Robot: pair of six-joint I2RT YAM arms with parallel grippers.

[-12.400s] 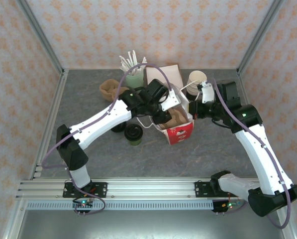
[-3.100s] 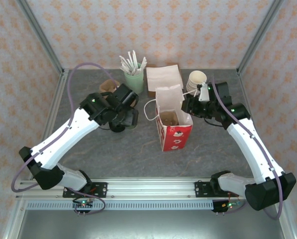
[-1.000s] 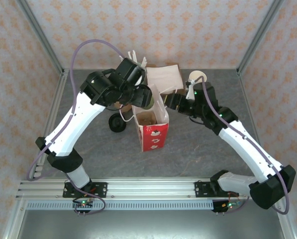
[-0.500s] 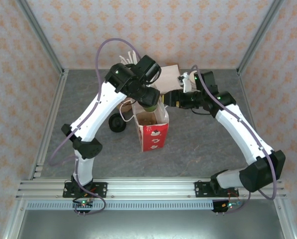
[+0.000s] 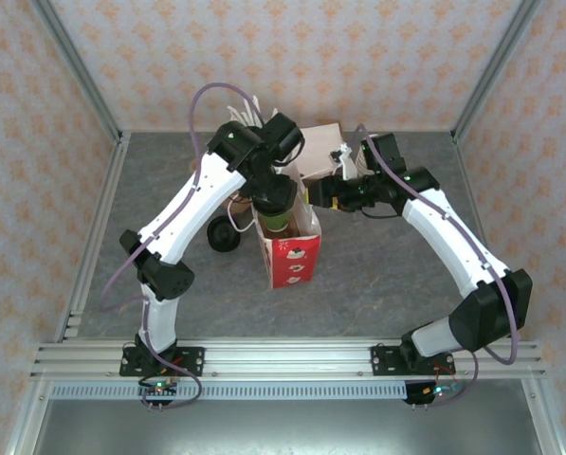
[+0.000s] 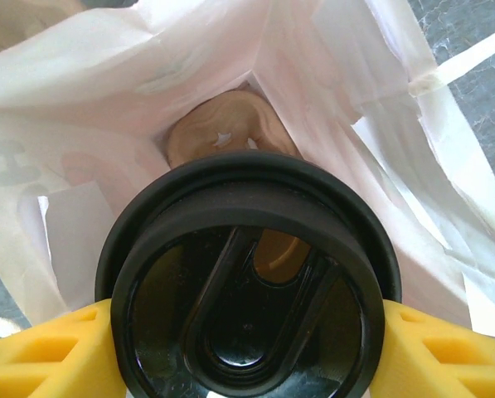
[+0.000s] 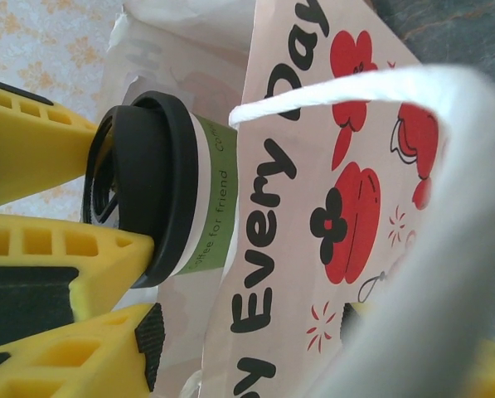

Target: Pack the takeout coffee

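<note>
Counter: grey, stone-patterned, walled in by patterned panels.

Left arm: reached in over the middle of the counter, wrist bent down above the bag.

Right arm: came in from the right, tip at the bag's right rim.

Bag: red-and-white paper, upright, mouth open, standing near mid-counter. A brown item lay at its bottom.

Paper stack: tan, flat, behind the bag toward the back wall.

Coffee cup: in the mouth of the bag, lower part already below the rim, lid end above it, hanging over the brown item. Green band with lettering showed just under the lid.

Left pincer: grasping the coffee cup at its lid, yellow fingers pressed to either side.

Right pincer: at the bag's rim; clenched or released, I could not tell.

Lid: black, round, seated on the cup.

Handle: white band, looping blurred and close across the right wrist view.

Loose lid: black, on the counter just left of the bag.
</note>
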